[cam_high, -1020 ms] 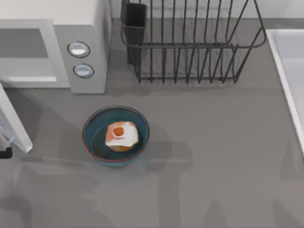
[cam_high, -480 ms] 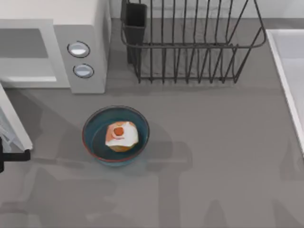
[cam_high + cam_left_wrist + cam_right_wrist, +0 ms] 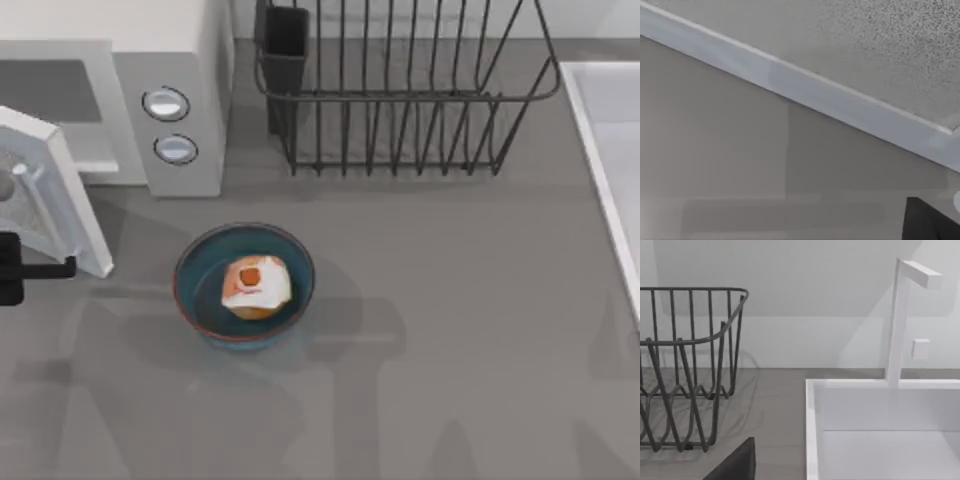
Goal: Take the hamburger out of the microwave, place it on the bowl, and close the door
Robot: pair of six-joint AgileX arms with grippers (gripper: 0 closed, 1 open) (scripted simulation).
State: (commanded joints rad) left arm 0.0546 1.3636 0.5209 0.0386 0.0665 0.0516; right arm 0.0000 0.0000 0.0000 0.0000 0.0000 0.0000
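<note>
Two steps of the task are judged done, since the hamburger (image 3: 256, 285) is seen lying inside the bowl (image 3: 190, 268), near the middle of it, orange-red patch upward. The bowl is set on the surface (image 3: 450, 330) in front of the microwave (image 3: 185, 60), just below the two knobs (image 3: 166, 103), presumably so that a short carry from the cavity was enough.

The door (image 3: 62, 195) is found partly swung, standing at a slant between fully open and shut, its free edge pointing toward the bowl but apart from it. The left gripper (image 3: 40, 270) is seen at the top view's left edge, just behind the door's outer face; it is placed there, it is judged, so that the panel can be pushed toward the cavity. Whether its fingers are spread or clenched cannot be told. In the left wrist view the door's white edge (image 3: 805, 90) and speckled window (image 3: 890, 45) are seen very close, which agrees with a pushing contact or near-contact.

The right arm is parked toward the right, a dark part of it (image 3: 735, 465) being seen before the wire rack (image 3: 685, 370) and the white sink (image 3: 812, 430).

No brand, label or writing can be read on anything.
</note>
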